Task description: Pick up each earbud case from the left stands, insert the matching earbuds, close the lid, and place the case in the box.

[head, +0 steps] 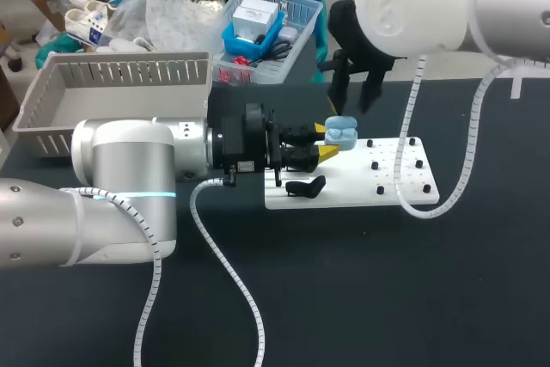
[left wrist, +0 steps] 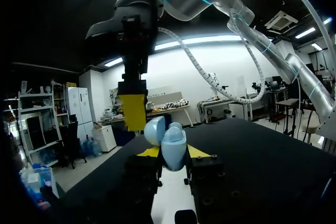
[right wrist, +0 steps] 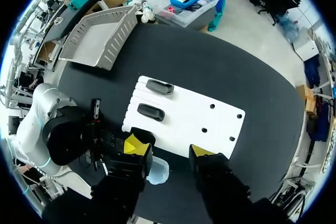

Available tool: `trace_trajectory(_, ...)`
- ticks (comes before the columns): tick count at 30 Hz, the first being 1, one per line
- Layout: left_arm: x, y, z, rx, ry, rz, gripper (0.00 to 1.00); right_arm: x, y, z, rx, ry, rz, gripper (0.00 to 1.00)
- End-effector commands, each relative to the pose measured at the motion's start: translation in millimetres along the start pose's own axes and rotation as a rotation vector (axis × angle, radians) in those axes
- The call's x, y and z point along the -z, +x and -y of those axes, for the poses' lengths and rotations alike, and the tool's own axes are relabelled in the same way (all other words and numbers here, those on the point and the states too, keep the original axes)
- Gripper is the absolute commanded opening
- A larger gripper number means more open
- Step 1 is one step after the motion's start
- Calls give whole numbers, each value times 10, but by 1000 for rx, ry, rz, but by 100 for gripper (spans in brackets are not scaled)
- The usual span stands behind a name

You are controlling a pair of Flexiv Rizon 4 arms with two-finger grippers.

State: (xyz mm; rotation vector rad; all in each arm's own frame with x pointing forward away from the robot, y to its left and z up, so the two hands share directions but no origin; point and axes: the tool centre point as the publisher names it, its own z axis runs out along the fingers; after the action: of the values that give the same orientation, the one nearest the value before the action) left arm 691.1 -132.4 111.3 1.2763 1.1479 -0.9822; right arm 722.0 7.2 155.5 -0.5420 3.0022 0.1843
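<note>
A light blue earbud case (head: 343, 133) with its lid up is held above the white stand board (head: 404, 180); my left gripper (head: 325, 141) is shut on it from both sides. In the left wrist view the case (left wrist: 171, 139) sits between the yellow tips of the left gripper (left wrist: 173, 153). My right gripper (head: 354, 99) hangs open just above and behind the case, empty. In the right wrist view the case (right wrist: 158, 172) lies below the right gripper (right wrist: 169, 148), close to one of its fingers. Three black stands (right wrist: 159, 86) (right wrist: 150, 112) sit on the board's left end.
The grey slatted box (head: 120, 100) stands at the table's back left, behind my left arm. A clear basket with a blue bin (head: 273, 30) sits at the back edge. Several black pegs (head: 418, 163) dot the board's right half.
</note>
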Motion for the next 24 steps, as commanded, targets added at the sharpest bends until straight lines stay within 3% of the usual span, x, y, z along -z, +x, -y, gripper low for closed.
trace_trajectory(1,-2,4,3,-2,-4,2,0,0,71,-10,-3,1,10,45)
trace_trajectory(24,-2,4,3,-2,-4,2,0,30,230,-80,-3,-11,17,45)
